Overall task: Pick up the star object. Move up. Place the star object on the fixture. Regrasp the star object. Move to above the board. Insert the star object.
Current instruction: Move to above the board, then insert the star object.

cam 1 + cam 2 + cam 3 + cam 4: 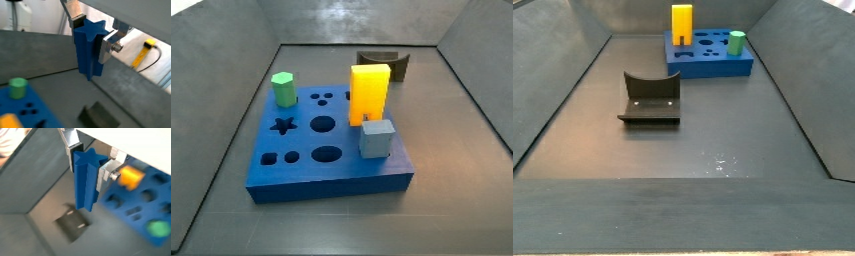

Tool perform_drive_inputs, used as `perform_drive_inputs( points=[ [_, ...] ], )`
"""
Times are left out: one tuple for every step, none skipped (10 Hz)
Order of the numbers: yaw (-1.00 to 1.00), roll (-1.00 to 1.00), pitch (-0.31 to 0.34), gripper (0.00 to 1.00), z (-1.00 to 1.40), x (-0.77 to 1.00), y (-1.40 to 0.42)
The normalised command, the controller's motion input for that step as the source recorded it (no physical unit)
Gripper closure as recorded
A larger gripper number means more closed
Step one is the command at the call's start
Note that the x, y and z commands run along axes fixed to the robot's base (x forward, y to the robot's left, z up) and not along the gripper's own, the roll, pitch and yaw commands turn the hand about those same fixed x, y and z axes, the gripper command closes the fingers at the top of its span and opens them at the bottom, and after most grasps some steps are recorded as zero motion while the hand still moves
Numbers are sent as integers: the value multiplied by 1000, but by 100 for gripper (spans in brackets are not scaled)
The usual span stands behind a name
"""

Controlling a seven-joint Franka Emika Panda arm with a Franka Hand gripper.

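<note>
While the claw (pixel 93 37), clamped on the star object (pixel 88 50), hangs high, prob. move-up step; next: lower onto fixture (pixel 72 224).

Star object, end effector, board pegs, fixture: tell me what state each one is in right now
Star object: held upright between the fingers, lifted clear of the floor.
End effector: shut on the star object; out of frame in both side views.
Board: flat on the floor, star hole empty.
Green peg: standing in the board.
Yellow block: standing in the board.
Grey block: standing in the board.
Fixture: on the floor, nothing on it.
</note>
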Motion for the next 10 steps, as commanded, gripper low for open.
perform_drive_inputs(
  points=[
    [-198,-1000,-20,100,205,-720,-822],
    [-196,-1000,-12,100,131,-505,-534],
    [-186,-1000,2,100,58,-272,-236],
    [-178,-1000,5,100,36,-190,-156],
    [-141,-887,8,100,23,-108,-72],
    [-99,-664,2,100,8,-79,-40],
    [-45,-415,-6,100,5,-58,-9],
    [-38,-322,-14,100,7,-48,-1],
    [-24,-202,-20,100,-3,-36,8],
    [0,4,0,100,-63,-26,6]
  ],
)
